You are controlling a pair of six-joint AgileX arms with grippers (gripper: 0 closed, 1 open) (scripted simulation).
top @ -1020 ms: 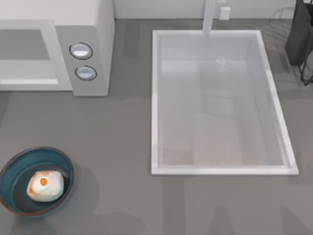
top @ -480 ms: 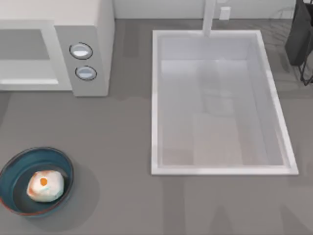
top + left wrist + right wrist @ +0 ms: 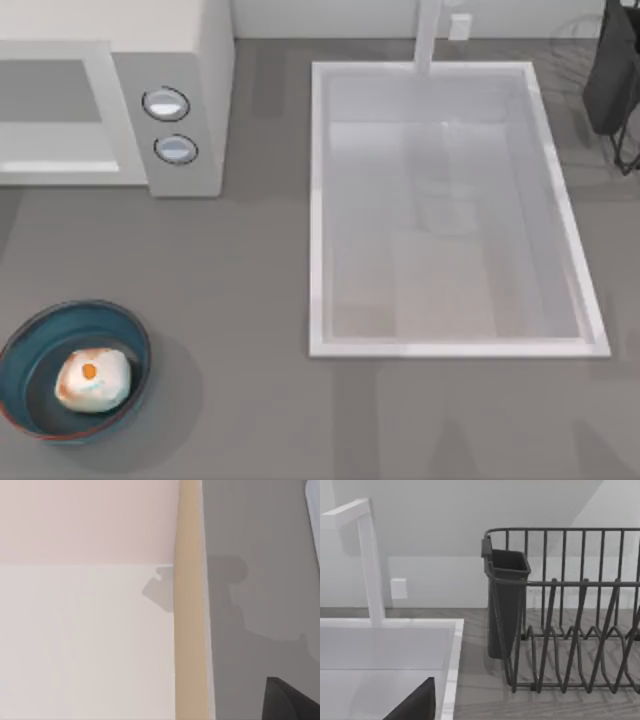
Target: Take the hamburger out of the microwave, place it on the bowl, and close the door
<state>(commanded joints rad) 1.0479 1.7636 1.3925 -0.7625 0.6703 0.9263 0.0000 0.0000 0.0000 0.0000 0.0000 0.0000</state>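
Hamburger sits inside the bowl, front-left of the counter in the top view, touching the bowl's teal floor, orange spot up. Microwave at back-left, door still open, two round knobs on the side panel; no readable writing on it. White sink right of the microwave, faucet at its back rim. Dark dish rack with a cutlery cup beside the sink in the right wrist view. Dark slivers at the edge of both wrist views; whether either tool is spread or pressed together, cannot tell. Left wrist view looks along a tan counter edge.
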